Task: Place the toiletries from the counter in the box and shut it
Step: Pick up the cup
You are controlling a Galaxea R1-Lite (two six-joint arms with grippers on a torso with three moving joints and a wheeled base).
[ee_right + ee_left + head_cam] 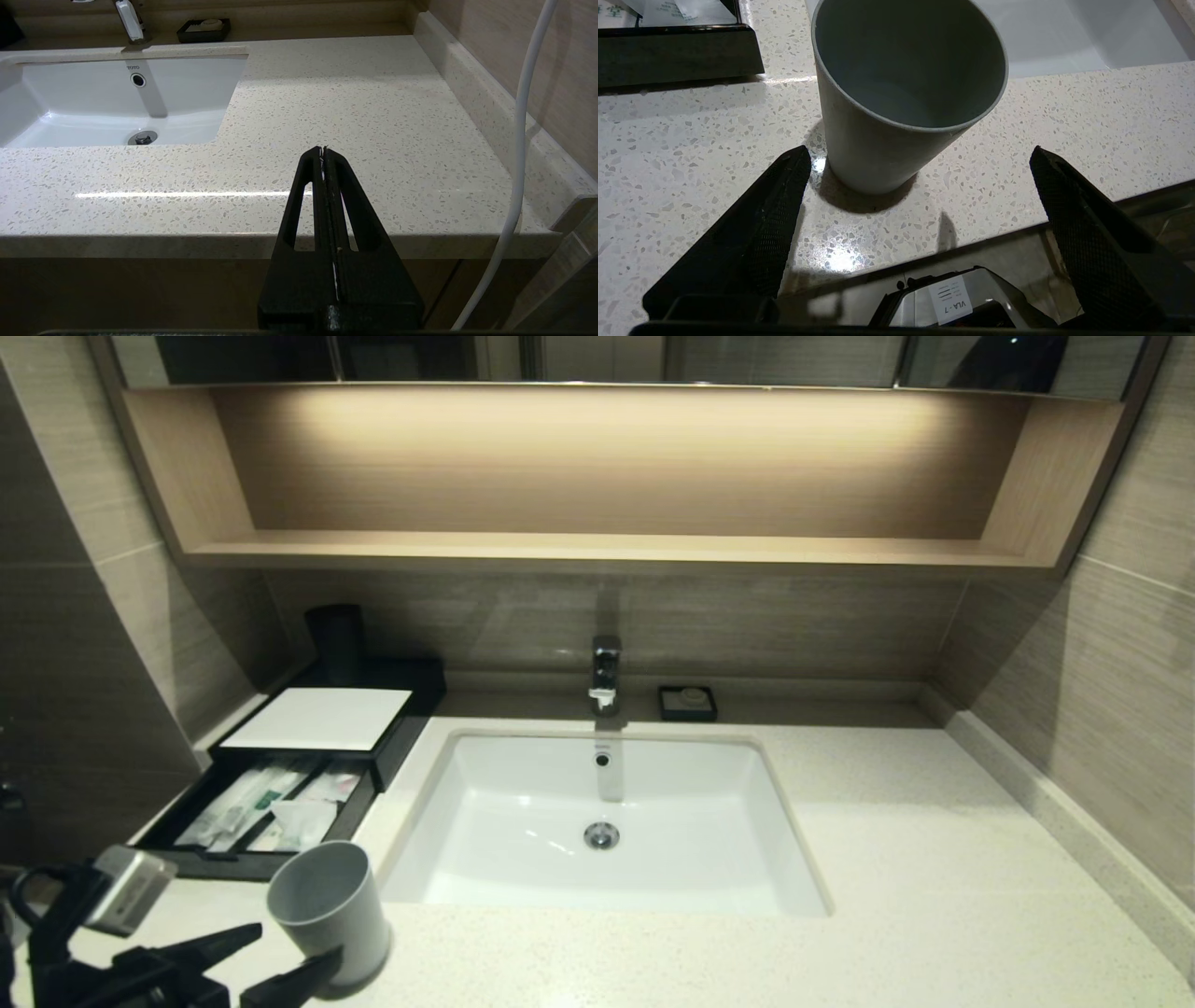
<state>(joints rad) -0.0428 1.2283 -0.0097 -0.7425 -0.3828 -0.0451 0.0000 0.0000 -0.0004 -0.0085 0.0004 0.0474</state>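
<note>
Evidently left gripper [294, 952] stood at counter's [887, 859] near edge, jaws spread wide, holding nothing; grey cup [329, 907] sat upright just ahead between fingertips [794, 163], untouched, likely obstructing path to box [322, 747]. Box drawer was pulled out toward front, so contents could drop in; wrapped toiletries [245, 805] already lay inside it. Closing step not yet done. Right gripper [323, 150] was pressed closed, empty, parked above counter edge, clear of work.

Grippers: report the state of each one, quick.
Left gripper: open, holding nothing, its fingers either side of the grey cup without touching it.
Right gripper: closed, empty, parked off the counter edge.
</note>
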